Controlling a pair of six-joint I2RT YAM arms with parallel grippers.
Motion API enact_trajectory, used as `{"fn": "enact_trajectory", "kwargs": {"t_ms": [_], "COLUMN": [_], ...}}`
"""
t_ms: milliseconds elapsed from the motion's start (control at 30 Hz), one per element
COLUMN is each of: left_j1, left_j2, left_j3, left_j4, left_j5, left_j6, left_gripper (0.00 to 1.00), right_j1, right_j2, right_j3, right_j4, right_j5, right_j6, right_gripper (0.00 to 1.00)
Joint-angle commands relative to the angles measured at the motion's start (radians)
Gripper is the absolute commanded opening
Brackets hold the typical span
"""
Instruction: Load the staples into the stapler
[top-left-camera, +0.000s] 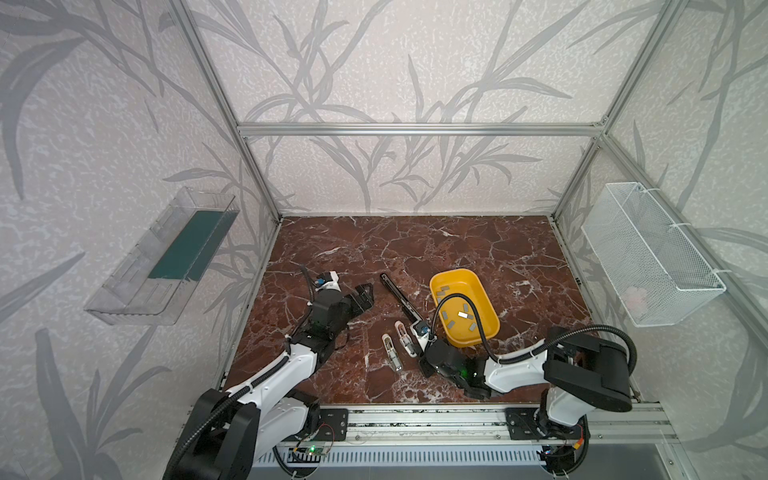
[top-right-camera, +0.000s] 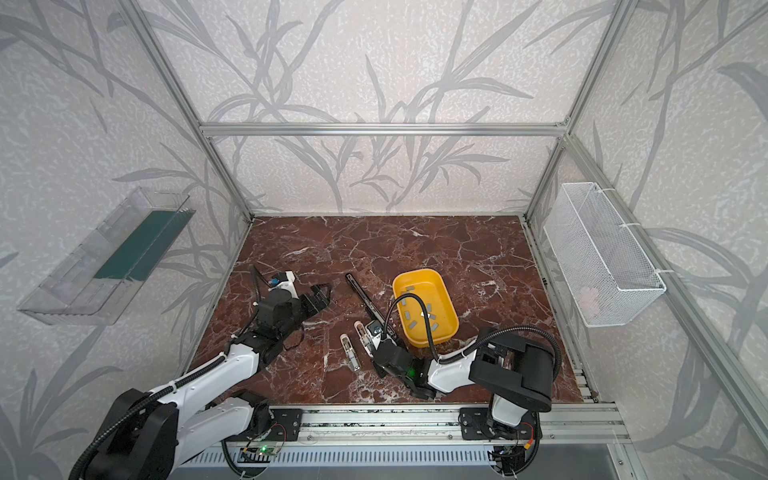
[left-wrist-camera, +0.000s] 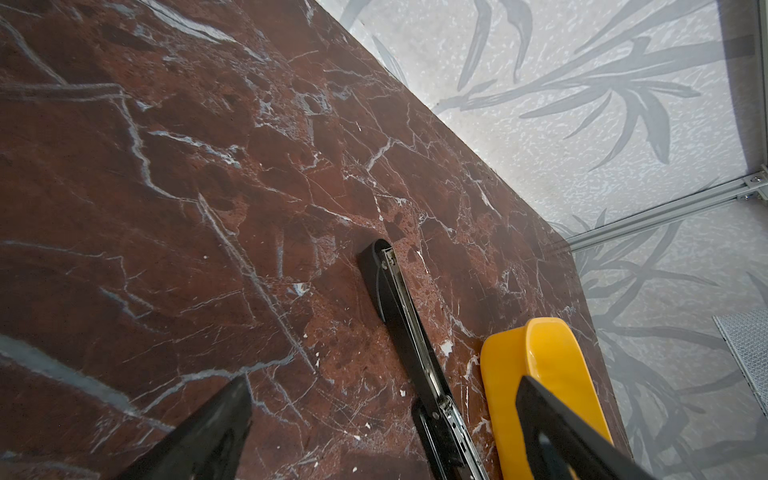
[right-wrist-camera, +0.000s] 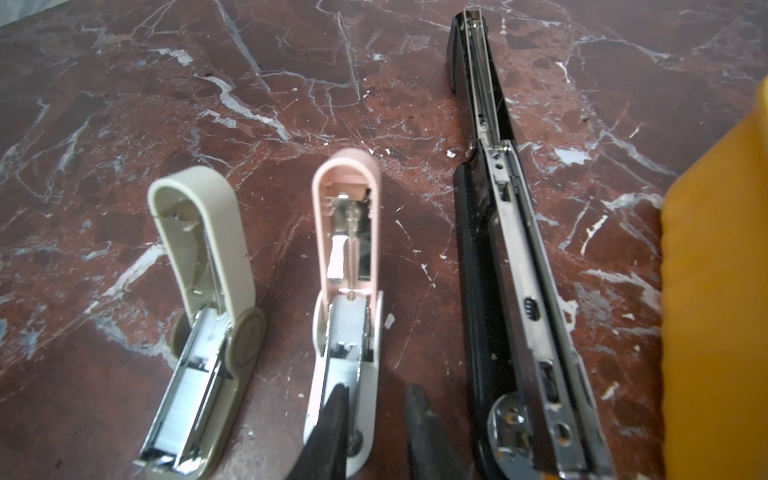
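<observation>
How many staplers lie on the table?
3: a beige stapler farthest from the yellow tray, a pink stapler in the middle by the right claw, a black stapler beside the tray. None seems hidden.

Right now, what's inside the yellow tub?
Small grey staples lie scattered on the floor of the yellow tub, and one glints silver. A black cable arches over the tub and covers a strip of its floor, so anything under that strip is hidden.

Leaf-patterned grey walls (top-left-camera: 415, 62) enclose a red-brown marble tabletop (top-left-camera: 415, 249).
</observation>
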Motion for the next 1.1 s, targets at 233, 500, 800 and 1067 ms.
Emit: {"fn": "enact_trajectory", "kwargs": {"t_ms": [233, 500, 800, 1067], "left_j1": [0.004, 0.005, 0.005, 0.005], "left_j2": [-0.019, -0.034, -0.024, -0.03], "left_j3": [0.026, 0.022, 0.024, 0.024], "left_j4": [-0.013, -0.018, -0.014, -0.019], "left_j5": [-0.008, -0.008, -0.008, -0.014], "left_j6": [-0.005, -0.005, -0.007, -0.004], "left_gripper": [0.99, 0.99, 0.99, 0.99], "right_j1": [0.006, 0.007, 0.017, 0.019], "right_j2": [0.089, 0.12, 0.085, -0.226], "right_j3": [0.014, 0.028, 0.026, 0.036], "right_j4": [0.102, 0.134, 0.12, -0.173], "right_j5": [-0.096, -0.125, -0.076, 0.034], "right_j6": [0.025, 0.037, 0.012, -0.011], "right_gripper": [0.29, 0.28, 0.28, 0.35]}}
